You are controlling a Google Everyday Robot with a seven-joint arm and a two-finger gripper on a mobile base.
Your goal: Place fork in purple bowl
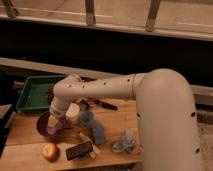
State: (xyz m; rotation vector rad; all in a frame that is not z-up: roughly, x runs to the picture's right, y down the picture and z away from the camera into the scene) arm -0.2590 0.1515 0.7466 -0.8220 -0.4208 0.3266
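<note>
Fork: I cannot make it out anywhere; if carried, it is hidden at the hand (55,120), which hangs directly over the purple bowl (44,129) near the left end of the wooden surface (20,131). Whether the hand grips anything I cannot tell. The hand is holding still. A green tray (35,92) lies behind the bowl. No readable writing shows.
</note>
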